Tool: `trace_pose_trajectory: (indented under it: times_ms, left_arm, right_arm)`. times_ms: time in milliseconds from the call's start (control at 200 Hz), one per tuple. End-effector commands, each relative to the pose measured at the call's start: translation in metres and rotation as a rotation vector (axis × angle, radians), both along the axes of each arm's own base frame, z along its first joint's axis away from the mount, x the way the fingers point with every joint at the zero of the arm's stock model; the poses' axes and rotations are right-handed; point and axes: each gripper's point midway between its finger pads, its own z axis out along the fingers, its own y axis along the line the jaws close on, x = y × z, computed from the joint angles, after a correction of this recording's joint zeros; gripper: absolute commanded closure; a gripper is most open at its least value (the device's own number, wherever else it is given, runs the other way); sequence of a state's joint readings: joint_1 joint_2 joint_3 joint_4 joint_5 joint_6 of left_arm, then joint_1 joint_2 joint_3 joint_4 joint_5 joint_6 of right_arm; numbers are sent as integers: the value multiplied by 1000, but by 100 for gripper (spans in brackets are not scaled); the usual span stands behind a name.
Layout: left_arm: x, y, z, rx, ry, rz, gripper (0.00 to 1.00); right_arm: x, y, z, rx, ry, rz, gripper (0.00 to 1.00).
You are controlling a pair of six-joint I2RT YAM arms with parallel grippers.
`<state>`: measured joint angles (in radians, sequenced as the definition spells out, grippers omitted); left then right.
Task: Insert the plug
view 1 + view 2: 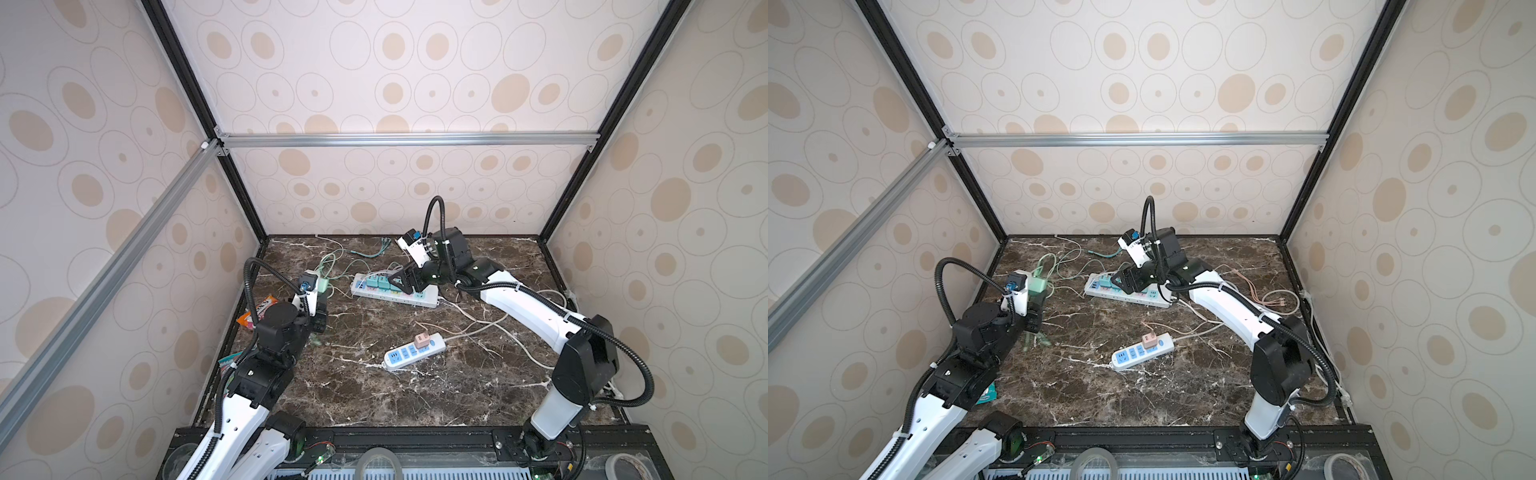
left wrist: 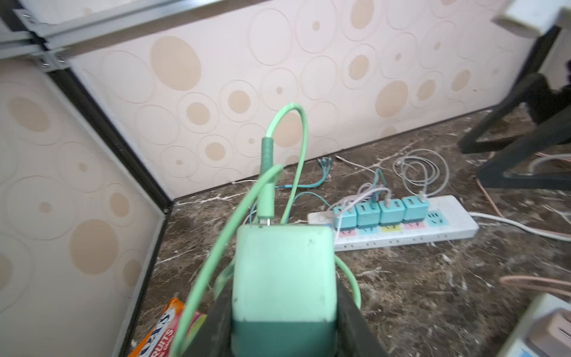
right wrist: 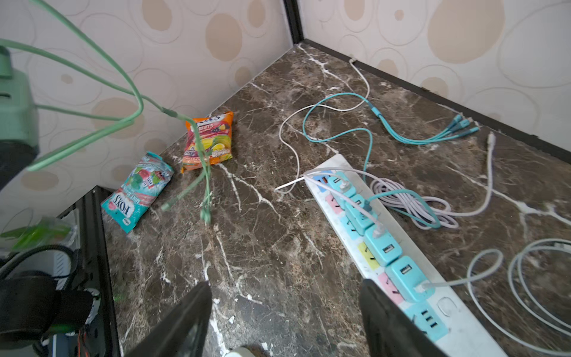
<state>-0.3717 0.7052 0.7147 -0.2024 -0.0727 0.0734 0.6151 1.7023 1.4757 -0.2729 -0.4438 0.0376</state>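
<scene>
The plug [image 2: 284,272] is a pale green block charger with a green cable [image 2: 287,139] looping out of its far end. My left gripper [image 2: 284,309] is shut on it, one black finger on each side. In both top views the plug [image 1: 323,284] [image 1: 1037,286] hangs above the table's left part, left of the long white power strip [image 1: 428,300] [image 1: 1158,301]. My right gripper [image 3: 285,309] is open and holds nothing. It hovers by the strip [image 3: 463,327], with its black fingers [image 3: 383,318] apart over bare marble. In a top view the right gripper [image 1: 401,282] sits over the strip's middle.
Several blue chargers [image 3: 383,247] with white and teal cables fill one row of the long strip. A small blue and white strip [image 1: 411,353] with a pink adapter lies mid-table. Two candy bags [image 3: 208,139] [image 3: 139,188] lie by the left wall. Loose cables trail along the back and right.
</scene>
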Motion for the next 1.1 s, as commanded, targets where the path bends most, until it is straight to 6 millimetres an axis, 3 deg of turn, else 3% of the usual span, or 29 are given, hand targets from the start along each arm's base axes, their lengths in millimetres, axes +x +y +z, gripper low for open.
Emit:
trace_pose_trajectory:
  times_ms: [0,210,340,650,780,950,1090]
  left_arm:
    - [-8,-41,-14,-18,69,-237,100]
    - [-12,-62,-14,-25,59,-366,100]
    - [-11,-63,-21,-18,81,-371,100]
    - [-12,-66,-28,-27,90,-391,100]
    - [-12,-67,-28,-30,89,-395,100]
    - [-13,-68,-28,-32,91,-398,100]
    - [-14,-69,-28,-37,92,-408,100]
  right_arm:
    - [-22,17,18,81,-70,126,22]
    - [-35,31,21,127,-97,201,21]
    - [-46,36,24,131,-149,244,22]
    - [-45,20,35,108,-260,164,28]
    - [-58,14,45,116,-311,183,43]
    - [-96,30,46,54,-436,314,59]
    - [-87,48,34,-40,-501,275,63]
